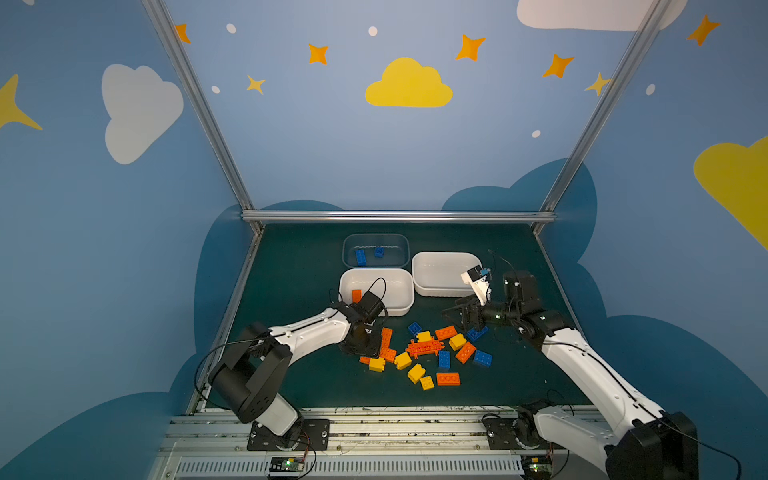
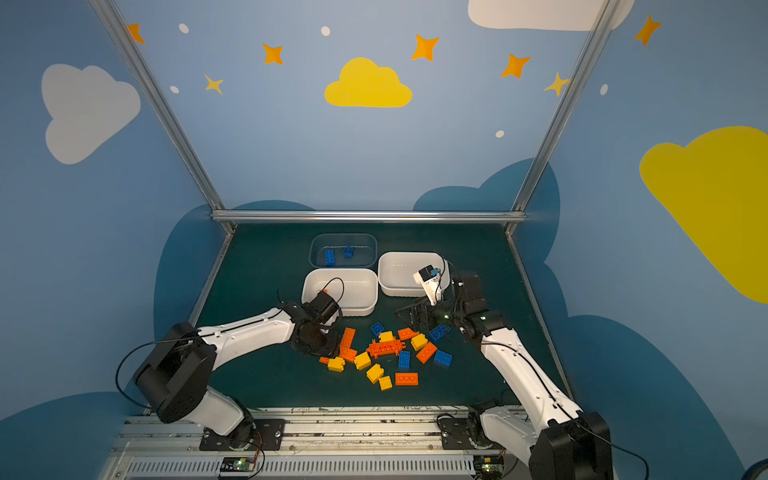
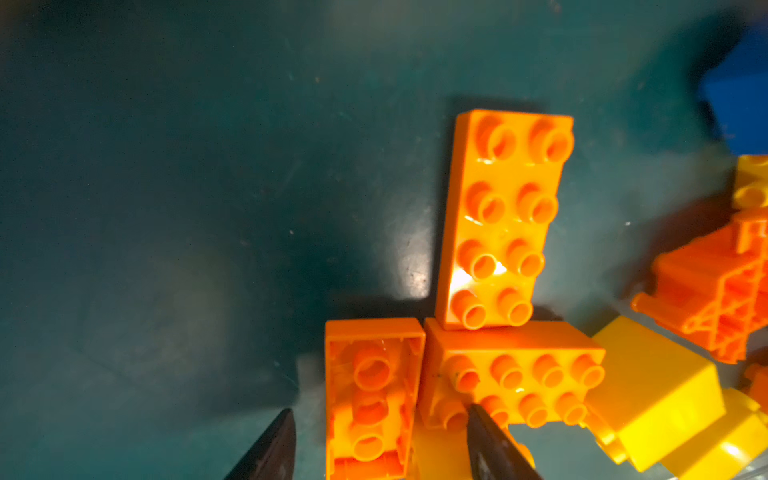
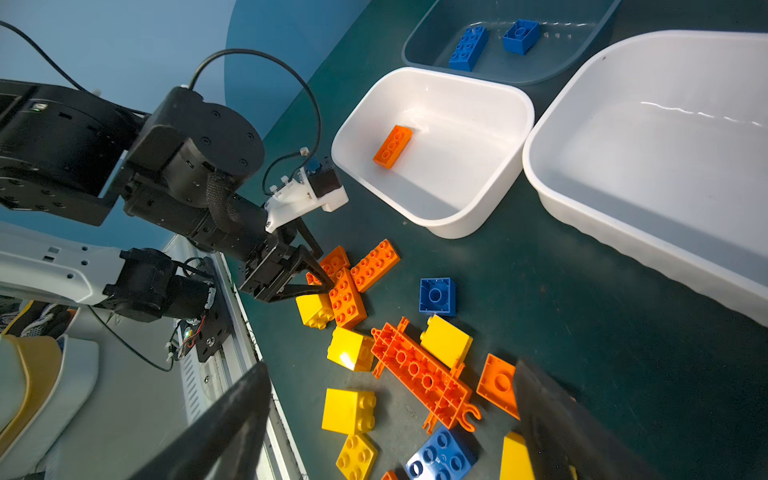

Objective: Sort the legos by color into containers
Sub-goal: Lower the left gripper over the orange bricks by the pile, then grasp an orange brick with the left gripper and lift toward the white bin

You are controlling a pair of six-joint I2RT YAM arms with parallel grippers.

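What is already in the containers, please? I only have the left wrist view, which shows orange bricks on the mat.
Observer: The transparent tub at the back holds two blue bricks.
Operator: Thank you. And is there anything in the white ones?
Observer: The white tub nearer the pile holds a single orange brick.
Operator: Is the right gripper carrying anything?
Observer: No. The right gripper is open with nothing between its fingers, above the right side of the loose bricks.
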